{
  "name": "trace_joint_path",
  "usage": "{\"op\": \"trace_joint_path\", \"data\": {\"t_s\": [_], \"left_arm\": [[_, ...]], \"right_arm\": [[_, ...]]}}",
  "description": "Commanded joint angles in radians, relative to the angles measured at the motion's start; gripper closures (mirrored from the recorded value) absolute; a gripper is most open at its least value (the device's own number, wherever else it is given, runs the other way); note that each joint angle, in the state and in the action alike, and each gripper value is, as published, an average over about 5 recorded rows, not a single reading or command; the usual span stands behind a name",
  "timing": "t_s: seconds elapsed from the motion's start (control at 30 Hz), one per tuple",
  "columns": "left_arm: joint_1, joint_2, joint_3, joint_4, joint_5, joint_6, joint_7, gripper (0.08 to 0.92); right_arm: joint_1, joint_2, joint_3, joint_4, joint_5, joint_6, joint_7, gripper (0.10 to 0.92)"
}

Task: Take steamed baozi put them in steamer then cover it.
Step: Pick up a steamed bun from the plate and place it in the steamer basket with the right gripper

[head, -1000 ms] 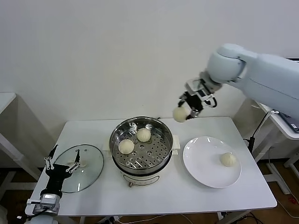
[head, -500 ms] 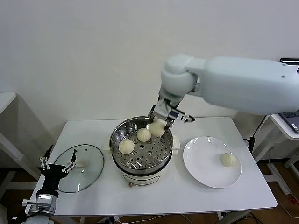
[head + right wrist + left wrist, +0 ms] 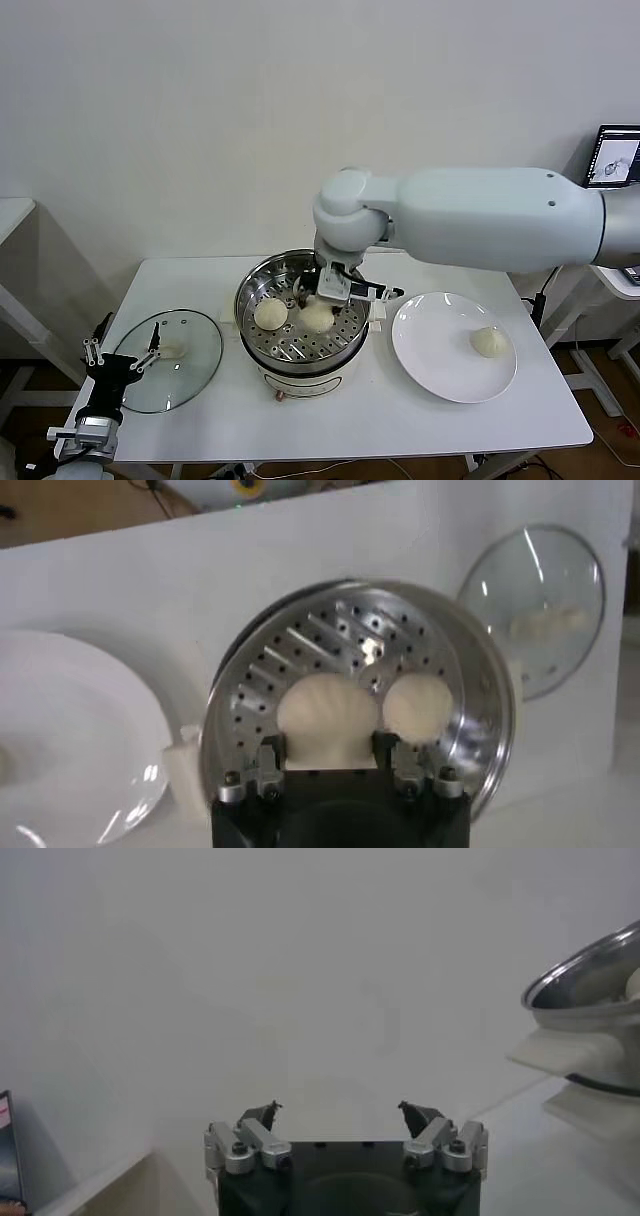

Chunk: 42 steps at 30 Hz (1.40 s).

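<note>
Four buns are counted, though one is hidden for now behind the arm. Three are accounted for in the steamer (image 3: 300, 320), the shiny pot at the middle of the table (image 3: 330, 420): one loose bun (image 3: 270, 313) is seen on the perforated tray toward the lid's side, a second bun (image 3: 318, 317) is clamped between the fingers of the right gripper (image 3: 318, 300) down inside the pot, and in the right wrist view that held bun (image 3: 328, 717) is shown with a neighbouring bun (image 3: 420, 707) just beside it on the holes. The third bun of the pot cannot be made out in the head view, where the arm covers that part of the tray.

One plate (image 3: 440, 370) is seen, flat and white, just beside the steamer on the side away from the lid. A single bun (image 3: 489, 342) is left on it, toward its far edge from the pot.

One lid (image 3: 190, 360) is counted, clear glass with a metal rim, laid flat on the table beside the steamer, handle up, not on the pot.

The left gripper (image 3: 120, 362) is parked at the table's edge beyond the lid from the steamer, its fingers (image 3: 262, 1116) spread apart and nothing between them.
</note>
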<state>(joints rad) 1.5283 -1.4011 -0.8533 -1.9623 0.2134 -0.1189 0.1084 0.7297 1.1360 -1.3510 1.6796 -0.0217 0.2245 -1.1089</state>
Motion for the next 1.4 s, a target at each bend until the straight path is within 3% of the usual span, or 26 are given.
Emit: {"op": "trace_joint_path", "data": {"t_s": [0.03,0.53,1.23,1.4], "left_arm": [[-0.003,0.0,-0.001,0.008,0.0,-0.001,0.001,0.177],[-0.007,0.003,-0.01,0.024,0.0,-0.009,0.006,0.177],[-0.006,0.0,-0.012,0.025,-0.001,-0.013,0.008,0.177],[-0.005,-0.002,-0.011,0.024,0.0,-0.014,0.008,0.177]], "right_arm": [[-0.075,0.028,-0.003,-0.026,-0.032,0.046,0.025,0.423],[-0.142,0.123,0.0,-0.15,-0.057,0.058,0.03,0.418],[-0.156,0.127,-0.015,-0.146,-0.076,0.048,0.016,0.412],[-0.157,0.124,-0.015,-0.142,-0.066,0.04,0.022,0.307]]}}
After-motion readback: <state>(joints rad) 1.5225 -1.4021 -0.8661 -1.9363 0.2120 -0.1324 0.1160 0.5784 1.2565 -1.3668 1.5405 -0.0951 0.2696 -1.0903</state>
